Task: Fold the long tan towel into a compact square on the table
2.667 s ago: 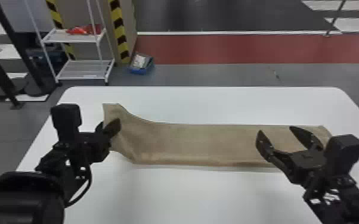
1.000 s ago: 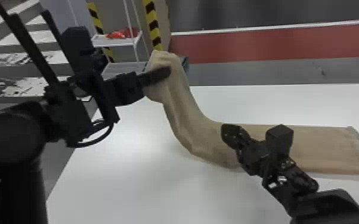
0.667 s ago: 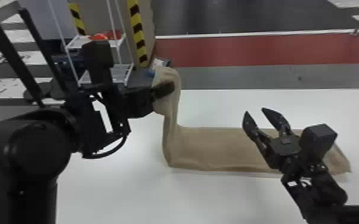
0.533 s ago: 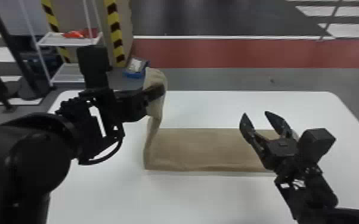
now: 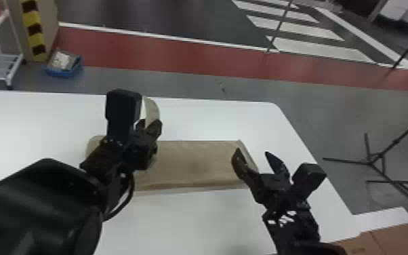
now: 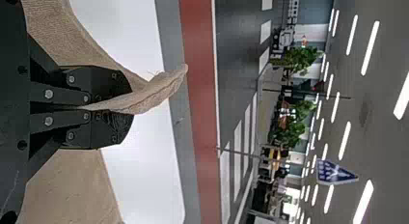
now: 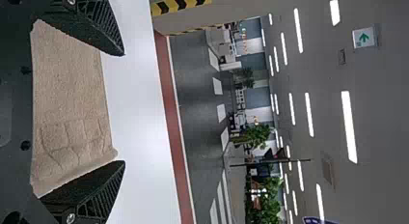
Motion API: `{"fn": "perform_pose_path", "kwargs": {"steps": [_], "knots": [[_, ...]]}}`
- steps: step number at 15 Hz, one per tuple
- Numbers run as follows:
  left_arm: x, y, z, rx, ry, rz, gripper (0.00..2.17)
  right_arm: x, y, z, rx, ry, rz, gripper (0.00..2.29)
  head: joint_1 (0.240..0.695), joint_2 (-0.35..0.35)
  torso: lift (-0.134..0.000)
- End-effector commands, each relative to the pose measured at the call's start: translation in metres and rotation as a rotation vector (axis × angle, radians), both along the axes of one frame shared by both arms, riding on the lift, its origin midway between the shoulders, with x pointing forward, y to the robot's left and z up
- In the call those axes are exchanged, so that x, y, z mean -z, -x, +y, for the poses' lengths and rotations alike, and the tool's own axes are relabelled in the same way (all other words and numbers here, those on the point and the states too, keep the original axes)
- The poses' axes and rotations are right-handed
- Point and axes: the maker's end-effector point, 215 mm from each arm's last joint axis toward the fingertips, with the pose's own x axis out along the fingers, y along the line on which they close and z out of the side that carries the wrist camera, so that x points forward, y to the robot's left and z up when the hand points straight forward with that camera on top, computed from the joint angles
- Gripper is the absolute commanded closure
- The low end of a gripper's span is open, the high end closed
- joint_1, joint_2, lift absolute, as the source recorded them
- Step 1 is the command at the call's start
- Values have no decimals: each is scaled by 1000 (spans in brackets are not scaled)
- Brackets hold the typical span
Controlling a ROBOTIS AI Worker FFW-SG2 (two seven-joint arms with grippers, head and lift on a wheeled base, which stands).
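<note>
Towel (image 5: 196, 162), one end clamped in left gripper (image 5: 149, 124) jaws, lies near right gripper (image 5: 252, 153) jaws, parted.

Open room above the towel (image 5: 196, 164) between two obstacles, the left claw (image 5: 150, 124) and the right claw (image 5: 252, 152)

**Black two-fingered right gripper (image 5: 253, 155) spread wide before flat tan cloth towel (image 7: 70, 89)**

The right gripper (image 7: 124, 108) has its ribbed black fingers (image 7: 99, 21) well apart, and the towel shows between them. Block-like creases mark its surface near one finger, beside a thick, rounded edge. The towel lies on a smooth white table (image 7: 137, 98). Beyond run a red floor strip (image 7: 170, 98) and dark grey floor (image 7: 193, 74) with white painted bars (image 7: 221, 113). Farther off are green leafy plants (image 7: 258, 137), long white ceiling lights (image 7: 348, 127) and a white sign with a green arrow (image 7: 362, 38).
</note>
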Motion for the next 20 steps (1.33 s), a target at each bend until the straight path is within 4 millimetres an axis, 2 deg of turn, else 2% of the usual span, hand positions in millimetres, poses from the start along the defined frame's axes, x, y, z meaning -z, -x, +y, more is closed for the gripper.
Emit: {"fn": "perform_pose_path", "kwargs": {"steps": [1,5,6,7,8,9,12,14,15,17,18,19,20], "knots": [[33,8,-16,30,-65,21,1632,-1,7,-18,29,-22,-7,80,695,-350,-123],[49,5,-32,42,-94,-2,1612,-3,20,-48,65,-39,-20,83,695,-350,-123],[53,5,-36,51,-87,-6,1096,-3,24,-57,72,-55,-25,83,695,-350,-123],[54,8,-45,70,-64,-17,279,-5,27,-67,87,-62,-29,83,695,-350,-123],[57,9,-49,79,-33,-11,-2,-5,30,-75,101,-68,-28,83,695,-350,-123],[63,11,-53,95,-20,6,-2,-6,30,-77,101,-72,-31,83,695,-350,-123],[58,15,-64,114,-3,-16,33,-6,30,-78,99,-71,-27,83,695,-350,-123],[51,15,-61,98,8,-27,33,-2,26,-70,86,-79,-14,83,695,-350,-123],[40,14,-56,83,24,-45,33,2,23,-65,76,-88,5,87,695,-350,-123],[19,12,-24,22,31,-96,33,-2,16,-46,39,-91,17,113,695,-350,-123],[3,11,0,-27,61,-118,33,-3,12,-30,9,-98,34,134,695,-350,-123],[-5,9,24,-71,83,-126,33,-2,8,-14,-16,-103,49,164,695,-350,-123],[-3,9,60,-110,61,-137,33,3,3,10,-49,-95,70,211,695,-350,-123]]}}
